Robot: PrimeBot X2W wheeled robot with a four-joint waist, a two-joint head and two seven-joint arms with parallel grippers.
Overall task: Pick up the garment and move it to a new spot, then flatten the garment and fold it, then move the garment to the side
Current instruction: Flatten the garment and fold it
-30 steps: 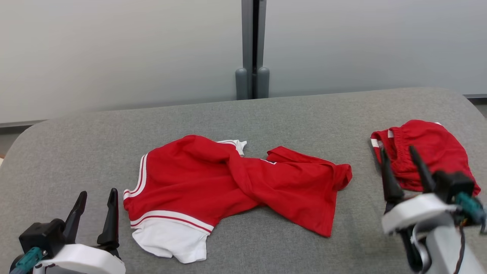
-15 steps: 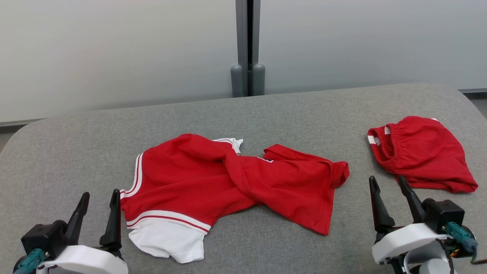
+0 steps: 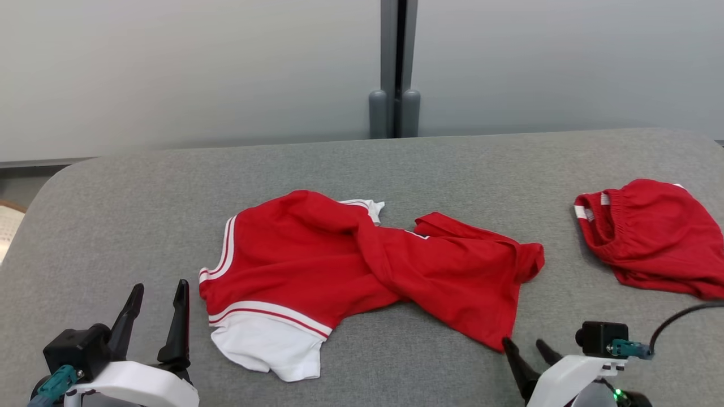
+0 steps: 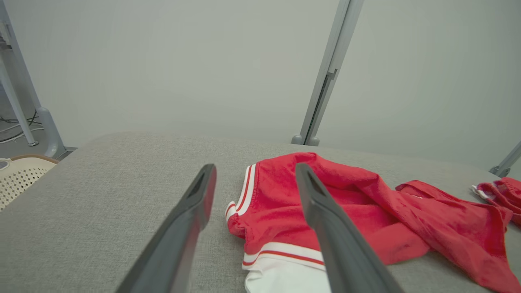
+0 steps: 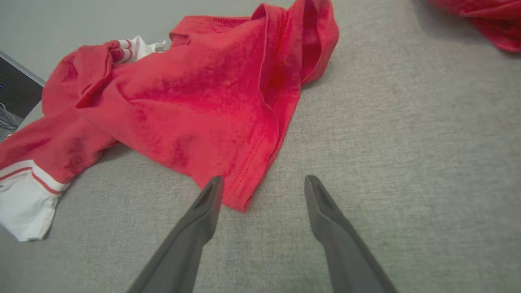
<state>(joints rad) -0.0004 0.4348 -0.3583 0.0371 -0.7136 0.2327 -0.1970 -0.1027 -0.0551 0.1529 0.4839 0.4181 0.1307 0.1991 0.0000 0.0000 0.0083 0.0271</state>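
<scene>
**Kid:** Where is the garment?

**Me:** The red and white garment (image 3: 362, 265) lies crumpled in the middle of the tabletop (image 3: 396, 169). It is twisted across itself. Its white part points to the near edge.

**Kid:** What are your tools doing?

**Me:** My left tool (image 3: 160, 285) is wide open and holds nothing. It sits by the near left corner, just beside the garment's striped end, with a small gap between them. My right tool (image 3: 522, 342) is wide open too, with nothing in it. It is at the near edge, and one finger tip is just beside the garment's red hem corner.

**Kid:** Is there room to move things?

**Me:** Yes. The tabletop is bare all along the far edge and down the left side. There is also a bare strip between the garment and a second red cloth (image 3: 650, 237), which lies by the right edge.

**Kid:** What is past the edges?

**Me:** A gray wall with a post (image 3: 394, 56) stands behind the far edge. A pale basket (image 4: 20, 175) sits past the left edge.
</scene>
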